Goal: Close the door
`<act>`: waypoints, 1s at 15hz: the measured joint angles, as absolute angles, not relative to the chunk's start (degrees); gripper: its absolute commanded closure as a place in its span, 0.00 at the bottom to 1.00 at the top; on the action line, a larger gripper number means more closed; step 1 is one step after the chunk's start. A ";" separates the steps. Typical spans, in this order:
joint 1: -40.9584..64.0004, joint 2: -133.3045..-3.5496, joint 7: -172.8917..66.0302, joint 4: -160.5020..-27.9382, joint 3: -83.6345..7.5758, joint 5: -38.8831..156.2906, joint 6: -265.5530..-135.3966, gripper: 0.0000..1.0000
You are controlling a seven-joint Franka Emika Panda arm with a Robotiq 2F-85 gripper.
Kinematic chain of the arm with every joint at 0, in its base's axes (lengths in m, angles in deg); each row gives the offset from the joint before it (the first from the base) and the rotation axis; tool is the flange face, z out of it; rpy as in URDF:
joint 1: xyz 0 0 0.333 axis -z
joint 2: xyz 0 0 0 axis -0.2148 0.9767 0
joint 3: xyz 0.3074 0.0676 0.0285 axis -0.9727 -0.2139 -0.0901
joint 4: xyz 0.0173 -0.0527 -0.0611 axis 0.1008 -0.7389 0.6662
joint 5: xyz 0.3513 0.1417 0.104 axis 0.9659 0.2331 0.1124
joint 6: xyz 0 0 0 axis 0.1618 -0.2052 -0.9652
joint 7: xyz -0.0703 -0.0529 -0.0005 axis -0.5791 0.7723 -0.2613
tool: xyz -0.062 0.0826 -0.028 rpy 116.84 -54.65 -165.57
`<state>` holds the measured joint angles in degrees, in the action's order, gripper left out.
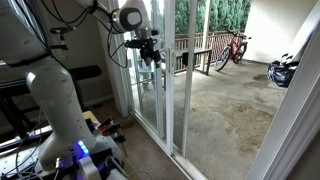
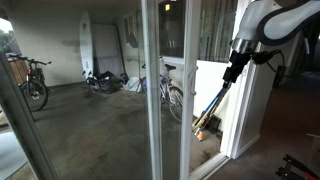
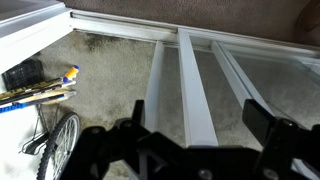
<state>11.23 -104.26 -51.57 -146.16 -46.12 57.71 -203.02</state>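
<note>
While the doorway stands open, none of the closing is done as far as these views show. In an exterior view a wide gap onto the patio lies beside the door, whose white edge stile stands stacked against the other glass panels. Your tool hangs high in front of that glass, near the stiles, and I cannot tell whether it touches any of them. In the wrist view the tool has its jaws spread wide, one dark finger toward each side of the picture, with nothing held between them. A broad white stile runs down the middle toward the floor track. I judge you are at the reach, not the pull. What is left is to get a hold or a push on the door's edge and slide the panel across the opening to the far frame

The door is a tall pane of clear glass in a narrow white frame, rising from the floor out of the picture. Beyond it lie the concrete patio and a bicycle. I cannot make out its loop handle in any view
</note>
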 measured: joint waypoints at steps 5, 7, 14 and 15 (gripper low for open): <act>9.85 -101.11 -51.57 -145.96 -46.21 58.25 -203.00 0.00; 9.64 -100.84 -51.57 -145.95 -46.31 58.26 -202.97 0.00; 8.96 -100.26 -50.72 -145.75 -48.00 58.27 -204.31 0.00; 8.84 -100.05 -50.28 -145.68 -48.32 58.28 -204.44 0.00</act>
<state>8.84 -100.05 -50.28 -145.68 -48.32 58.28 -204.44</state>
